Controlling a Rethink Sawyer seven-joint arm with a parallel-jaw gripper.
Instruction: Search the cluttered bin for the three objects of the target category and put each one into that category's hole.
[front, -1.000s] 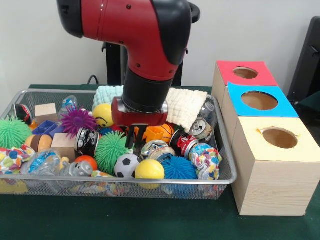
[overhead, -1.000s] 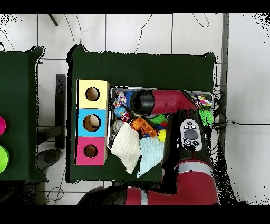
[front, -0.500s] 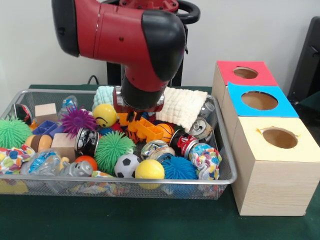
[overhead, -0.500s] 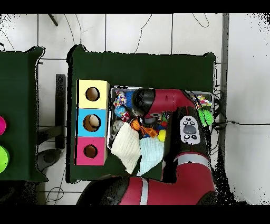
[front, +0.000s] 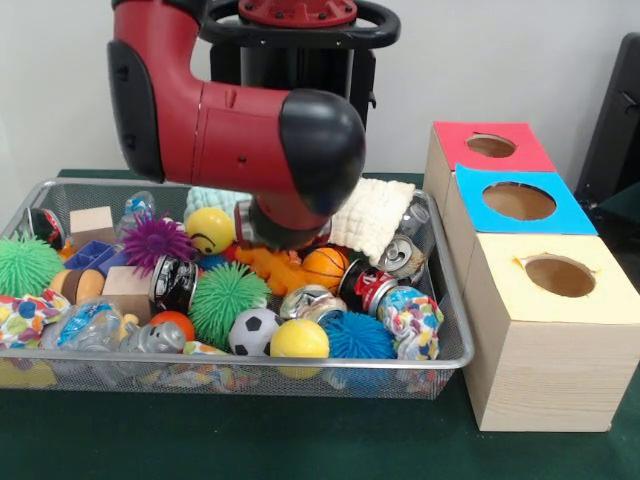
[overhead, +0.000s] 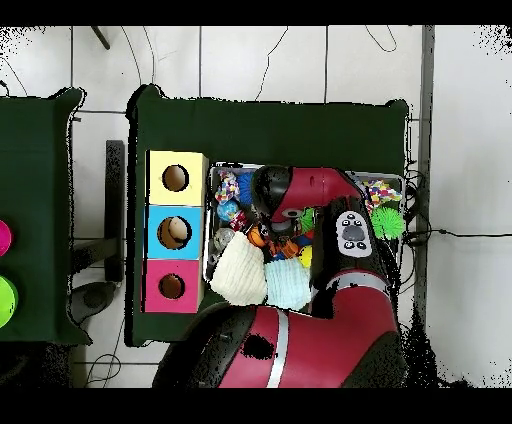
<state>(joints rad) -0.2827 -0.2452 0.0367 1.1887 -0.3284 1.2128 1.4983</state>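
Observation:
A wire mesh bin (front: 452, 300) holds a heap of toys, balls, crushed cans and cloths. My gripper (front: 285, 228) sits low over the middle back of the bin, mostly hidden behind the arm's black joint. An orange plastic toy (front: 268, 266) lies right under it, beside an orange basketball (front: 325, 266). Whether the gripper touches the toy is hidden. Three boxes stand right of the bin, each with a round hole: red (front: 491, 146), blue (front: 518, 201), yellow (front: 560, 276). In the overhead view the arm (overhead: 300, 190) covers the bin's middle.
Around the gripper lie a yellow smiley ball (front: 206, 229), a purple spiky ball (front: 155, 241), a green spiky ball (front: 220, 298), a crushed red can (front: 367, 287) and a white cloth (front: 372, 215). A soccer ball (front: 252, 331) and a yellow ball (front: 298, 340) rest at the front wall.
The arm has swung down and back over the bin. The gripper, seen earlier above the orange toy, is now hidden behind the black joint. The orange toy has shifted a little left.

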